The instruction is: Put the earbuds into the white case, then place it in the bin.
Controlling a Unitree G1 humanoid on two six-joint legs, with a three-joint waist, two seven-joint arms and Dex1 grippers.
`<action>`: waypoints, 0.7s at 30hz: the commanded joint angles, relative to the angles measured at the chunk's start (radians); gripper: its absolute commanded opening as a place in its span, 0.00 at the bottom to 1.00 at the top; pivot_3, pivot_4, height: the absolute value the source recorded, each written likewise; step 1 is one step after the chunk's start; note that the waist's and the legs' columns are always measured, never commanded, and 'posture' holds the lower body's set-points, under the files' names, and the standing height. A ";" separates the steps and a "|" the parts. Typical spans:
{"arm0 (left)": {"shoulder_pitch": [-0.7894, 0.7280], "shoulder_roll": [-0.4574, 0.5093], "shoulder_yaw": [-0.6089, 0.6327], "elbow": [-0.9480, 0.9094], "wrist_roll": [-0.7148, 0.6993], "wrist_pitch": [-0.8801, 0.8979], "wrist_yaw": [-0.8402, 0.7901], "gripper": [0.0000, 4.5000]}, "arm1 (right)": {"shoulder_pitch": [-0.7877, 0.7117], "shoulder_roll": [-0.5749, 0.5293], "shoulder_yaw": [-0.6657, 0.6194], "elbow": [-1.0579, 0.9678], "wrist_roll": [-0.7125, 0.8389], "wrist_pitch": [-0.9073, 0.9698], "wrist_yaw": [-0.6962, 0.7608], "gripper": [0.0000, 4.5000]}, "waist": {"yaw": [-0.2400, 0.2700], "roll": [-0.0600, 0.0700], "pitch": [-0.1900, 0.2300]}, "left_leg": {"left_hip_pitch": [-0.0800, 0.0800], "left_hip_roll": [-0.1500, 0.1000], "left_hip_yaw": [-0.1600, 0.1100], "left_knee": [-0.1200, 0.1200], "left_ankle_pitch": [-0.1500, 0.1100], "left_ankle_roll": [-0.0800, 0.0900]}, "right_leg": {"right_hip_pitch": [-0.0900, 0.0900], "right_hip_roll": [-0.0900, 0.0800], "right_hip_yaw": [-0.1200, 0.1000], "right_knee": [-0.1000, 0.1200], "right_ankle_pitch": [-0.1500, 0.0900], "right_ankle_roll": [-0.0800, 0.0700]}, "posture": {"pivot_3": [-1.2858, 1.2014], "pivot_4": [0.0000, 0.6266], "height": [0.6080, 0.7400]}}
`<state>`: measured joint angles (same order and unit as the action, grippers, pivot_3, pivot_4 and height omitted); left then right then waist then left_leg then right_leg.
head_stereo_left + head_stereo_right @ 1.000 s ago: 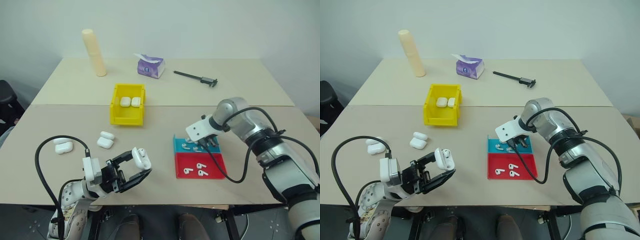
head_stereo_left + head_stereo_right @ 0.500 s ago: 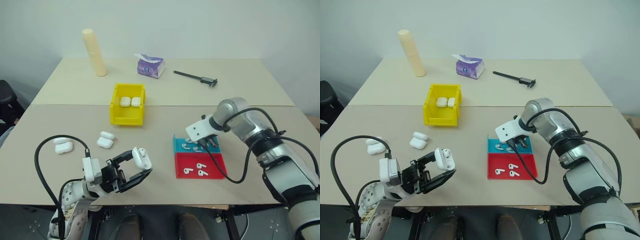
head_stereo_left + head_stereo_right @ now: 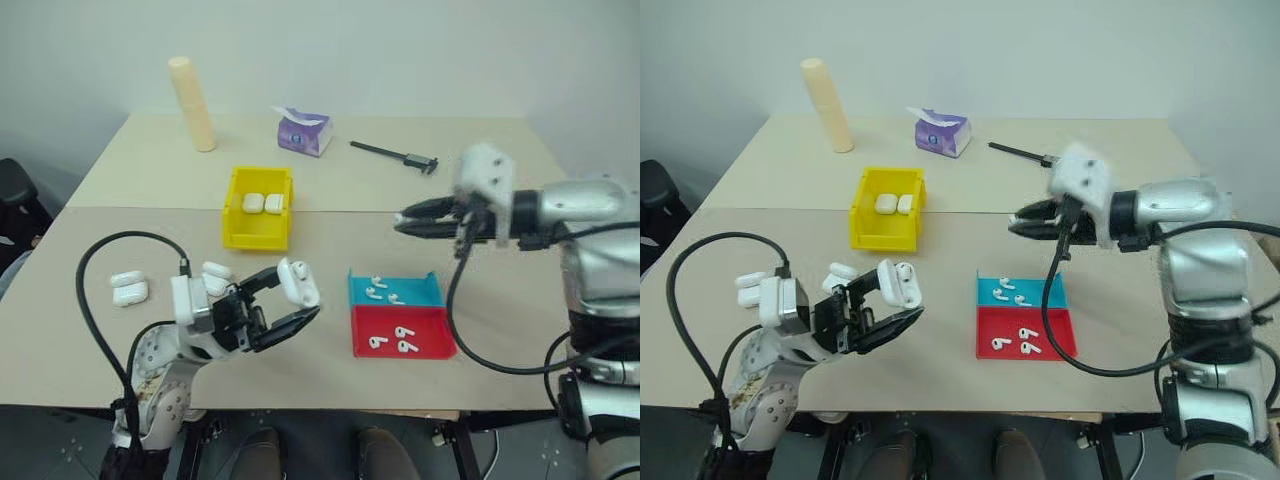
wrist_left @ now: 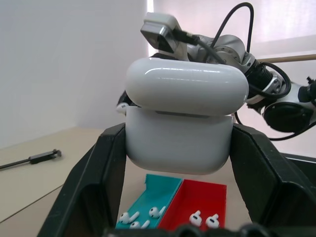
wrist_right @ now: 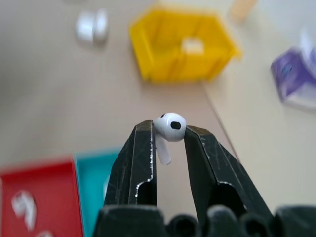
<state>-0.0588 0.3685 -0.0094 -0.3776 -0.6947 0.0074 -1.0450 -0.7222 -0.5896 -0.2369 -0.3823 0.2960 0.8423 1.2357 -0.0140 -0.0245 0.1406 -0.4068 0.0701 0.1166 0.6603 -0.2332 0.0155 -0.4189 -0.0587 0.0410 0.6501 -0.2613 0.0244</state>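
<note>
My left gripper (image 3: 291,297) is shut on a white case (image 3: 298,283), held above the table's front left with its lid ajar; the left wrist view shows the case (image 4: 183,123) close up between the black fingers. My right gripper (image 3: 404,219) moves fast above the table's middle, tilted downward, shut on one earbud (image 5: 169,126) and pointing toward the left arm. More earbuds lie in the teal tray (image 3: 416,291) and the red tray (image 3: 432,335). The yellow bin (image 3: 255,240) stands farther back with two cases (image 3: 264,203) in it.
Loose white cases lie at the left (image 3: 128,287) and beside the left hand (image 3: 213,272). At the back stand a cream cylinder (image 3: 190,104), a purple tissue pack (image 3: 303,132) and a black caliper (image 3: 392,154).
My right gripper has lifted off the teal tray with an earbud and swung partway up, pointing left. The left gripper has risen a little with the case.
</note>
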 commanded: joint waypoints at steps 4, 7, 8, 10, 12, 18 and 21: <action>-0.064 -0.034 -0.045 -0.019 -0.039 0.037 -0.007 0.63 | 0.064 0.210 -0.294 -0.258 0.583 0.244 -0.273 0.15 | 0.001 0.000 0.000 | 0.000 0.000 -0.001 0.000 0.000 0.000 | 0.002 0.000 -0.002 -0.001 0.000 0.000 | 0.52 0.24 1.00; -0.091 -0.058 -0.062 -0.004 -0.021 0.040 0.003 0.63 | 0.126 0.247 -0.297 -0.289 0.758 0.269 -0.401 0.15 | 0.001 0.000 0.000 | 0.000 -0.001 -0.001 0.000 0.000 0.000 | 0.002 0.000 -0.001 -0.001 0.000 0.001 | 0.52 0.24 1.00; -0.098 -0.065 -0.065 -0.002 -0.016 0.042 0.012 0.63 | 0.145 0.243 -0.286 -0.298 0.792 0.259 -0.429 0.15 | 0.001 0.000 0.000 | 0.000 -0.001 -0.001 0.000 0.000 0.000 | 0.003 0.000 -0.001 -0.001 0.000 0.001 | 0.52 0.24 1.00; -0.111 -0.077 -0.069 0.000 -0.006 0.044 0.029 0.63 | 0.174 0.231 -0.257 -0.304 0.856 0.238 -0.468 0.15 | 0.000 0.000 0.000 | 0.000 -0.001 -0.001 0.000 0.000 0.000 | 0.003 0.000 -0.001 -0.001 0.000 0.001 | 0.52 0.24 1.00; -0.120 -0.090 -0.073 0.000 0.004 0.042 0.047 0.63 | 0.194 0.214 -0.219 -0.305 0.896 0.223 -0.493 0.15 | 0.000 0.000 0.000 | 0.000 -0.001 -0.002 0.000 0.000 0.000 | 0.002 0.000 -0.001 -0.001 0.000 0.001 | 0.52 0.24 1.00; -0.127 -0.103 -0.077 0.008 0.017 0.029 0.055 0.63 | 0.241 0.113 -0.118 -0.289 0.898 0.172 -0.498 0.15 | -0.002 0.000 0.000 | 0.000 -0.001 -0.002 0.000 0.000 0.000 | 0.003 0.000 -0.001 -0.002 0.000 0.001 | 0.52 0.24 1.00; -0.124 -0.105 -0.075 0.007 0.016 0.031 0.057 0.63 | 0.252 0.093 -0.074 -0.281 0.891 0.135 -0.505 0.15 | -0.003 0.000 0.000 | 0.000 -0.001 -0.002 0.000 0.000 0.000 | 0.003 0.000 -0.001 -0.002 0.000 0.001 | 0.52 0.24 1.00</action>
<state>-0.1725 0.2687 -0.0845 -0.3559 -0.6816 0.0497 -0.9919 -0.4677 -0.4869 -0.3206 -0.6556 1.1859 1.0212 0.7308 -0.0168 -0.0248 0.1403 -0.4069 0.0691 0.1141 0.6605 -0.2331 0.0158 -0.4162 -0.0584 0.0402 0.6481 -0.2613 0.0256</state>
